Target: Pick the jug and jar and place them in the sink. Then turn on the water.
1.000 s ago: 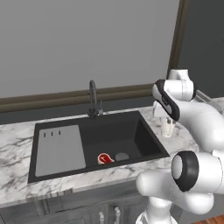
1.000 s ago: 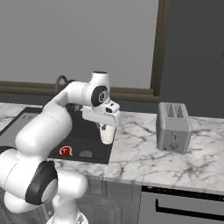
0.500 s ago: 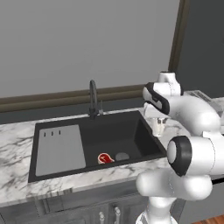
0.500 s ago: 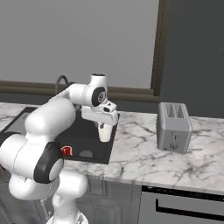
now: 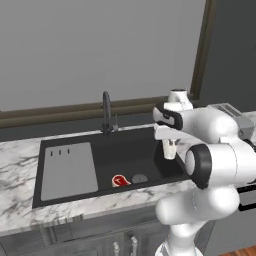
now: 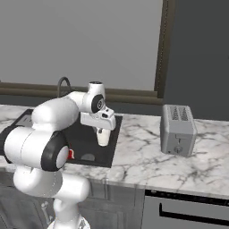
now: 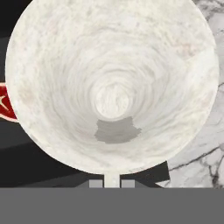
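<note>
The cream-white jug (image 5: 170,150) hangs upright under my gripper (image 5: 169,145), which is shut on its rim. It is held in the air over the right end of the black sink (image 5: 131,156), just inside the basin's edge. In the right base view the jug (image 6: 103,137) and gripper (image 6: 103,130) are above the sink's (image 6: 84,137) right side. The hand view looks straight down into the jug's (image 7: 112,87) pale interior. The dark faucet (image 5: 106,113) stands behind the basin with no water running from it. The jar is out of view.
A red object (image 5: 119,180) lies on the sink floor beside the drain (image 5: 140,178). The grey drainboard (image 5: 68,170) covers the sink's left part. A silver toaster (image 6: 178,129) stands on the marble counter (image 6: 143,152) to the right.
The arm has swung left, carrying the jug from above the counter beside the sink to above the basin's right end.
</note>
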### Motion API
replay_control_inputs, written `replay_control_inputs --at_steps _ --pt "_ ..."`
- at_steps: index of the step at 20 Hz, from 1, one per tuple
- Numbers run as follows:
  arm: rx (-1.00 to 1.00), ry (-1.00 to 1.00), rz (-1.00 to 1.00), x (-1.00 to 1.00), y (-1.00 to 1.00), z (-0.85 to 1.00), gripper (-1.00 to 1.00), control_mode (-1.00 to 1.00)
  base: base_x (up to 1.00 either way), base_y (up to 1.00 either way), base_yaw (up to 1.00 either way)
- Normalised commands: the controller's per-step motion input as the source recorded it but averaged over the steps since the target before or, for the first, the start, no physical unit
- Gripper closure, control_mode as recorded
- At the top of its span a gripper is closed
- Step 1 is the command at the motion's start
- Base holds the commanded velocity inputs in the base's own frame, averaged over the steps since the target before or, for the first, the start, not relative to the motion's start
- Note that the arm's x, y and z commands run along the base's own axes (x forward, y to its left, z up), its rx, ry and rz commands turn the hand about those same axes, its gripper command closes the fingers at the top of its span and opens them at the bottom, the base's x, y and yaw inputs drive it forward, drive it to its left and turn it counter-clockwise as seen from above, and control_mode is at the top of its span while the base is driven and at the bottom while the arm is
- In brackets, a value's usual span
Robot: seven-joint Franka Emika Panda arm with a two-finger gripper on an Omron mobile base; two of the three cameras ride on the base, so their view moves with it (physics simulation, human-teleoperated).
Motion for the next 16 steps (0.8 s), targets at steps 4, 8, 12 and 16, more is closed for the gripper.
replay_control_inputs --at_steps 4,8,12,16 --pt "0.0 0.0 0.01 0.36 0.21 -0.28 1.0 -1.0 0.0 0.0 0.0" --pt "0.0 0.0 0.01 0.44 0.17 -0.47 1.0 -1.0 0.0 0.0 0.0" --pt "0.0 0.0 0.01 0.47 0.16 -0.43 1.0 -1.0 0.0 0.0 0.0" --pt "0.0 0.0 0.01 0.47 0.21 -0.55 1.0 -1.0 0.0 0.0 0.0"
